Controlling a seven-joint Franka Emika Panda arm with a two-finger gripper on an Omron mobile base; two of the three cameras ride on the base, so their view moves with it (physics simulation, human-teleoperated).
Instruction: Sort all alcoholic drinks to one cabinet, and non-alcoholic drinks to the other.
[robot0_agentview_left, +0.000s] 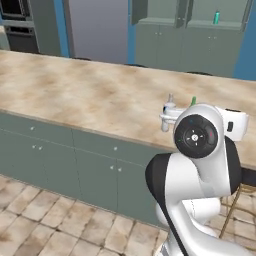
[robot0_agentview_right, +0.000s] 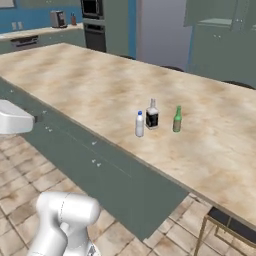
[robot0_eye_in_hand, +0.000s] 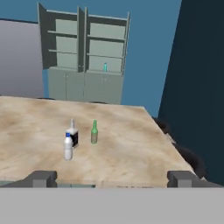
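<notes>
Three bottles grouped on the counter, jaws spread and empty

Right base view: your white bottle (robot0_agentview_right: 139, 124), black-labelled bottle (robot0_agentview_right: 152, 115) and green bottle (robot0_agentview_right: 177, 119) stand close together. Hand view: your gripper (robot0_eye_in_hand: 112, 179) is spread wide, so you risk toppling a neighbour; the teal bottle (robot0_eye_in_hand: 105, 67) sits on the cabinet shelf.

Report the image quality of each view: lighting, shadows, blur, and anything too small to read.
Left base view: flat, even lighting, no glare; the arm hides most of the bottles. Right base view: soft overall; the white bottle, black-labelled bottle and green bottle cast hardly any shadow, label unreadable. Hand view: the teal bottle on the far cabinet shelf is tiny and blurred; right side falls into dark shade.
</notes>
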